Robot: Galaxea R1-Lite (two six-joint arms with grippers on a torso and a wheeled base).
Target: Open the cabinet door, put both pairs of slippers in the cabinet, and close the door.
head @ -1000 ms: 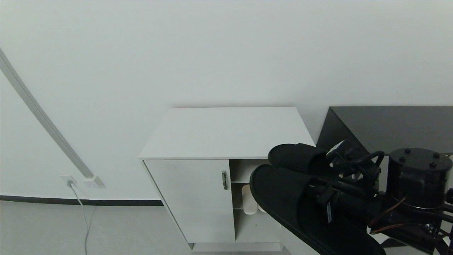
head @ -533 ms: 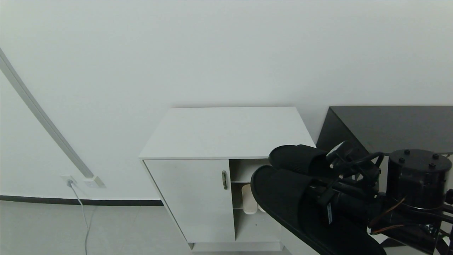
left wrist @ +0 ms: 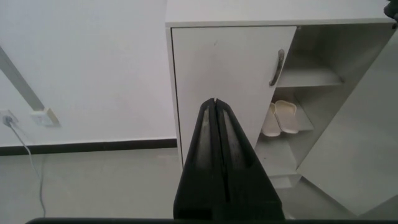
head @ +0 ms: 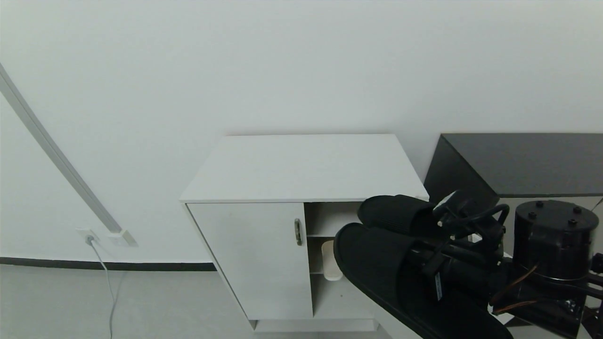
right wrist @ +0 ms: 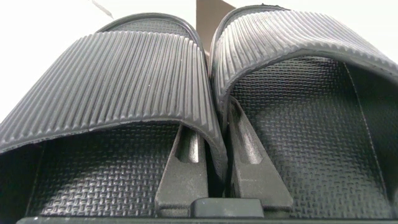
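Observation:
A white cabinet [head: 301, 165] stands against the wall with its left door [head: 249, 254] closed and its right door [left wrist: 357, 149] swung open. A pair of white slippers [head: 330, 262] [left wrist: 280, 118] lies on the middle shelf. My right gripper [right wrist: 212, 158] is shut on a pair of black slippers [head: 377, 259], its fingers [right wrist: 185, 168] pinching the two inner sides together. They hang in front of the cabinet's open right half. My left gripper [left wrist: 214, 124] is shut on nothing, facing the closed door beside the handle [left wrist: 277, 67].
A dark table [head: 518, 160] stands just right of the cabinet. A wall socket with a hanging cable [head: 88, 238] and a slanted cable duct [head: 52, 150] are at the left. Bare grey floor [head: 141, 301] lies left of the cabinet.
The whole head picture has shifted, so the camera moved: cabinet and table sit a little higher and nearer. The black slippers stay in my right gripper.

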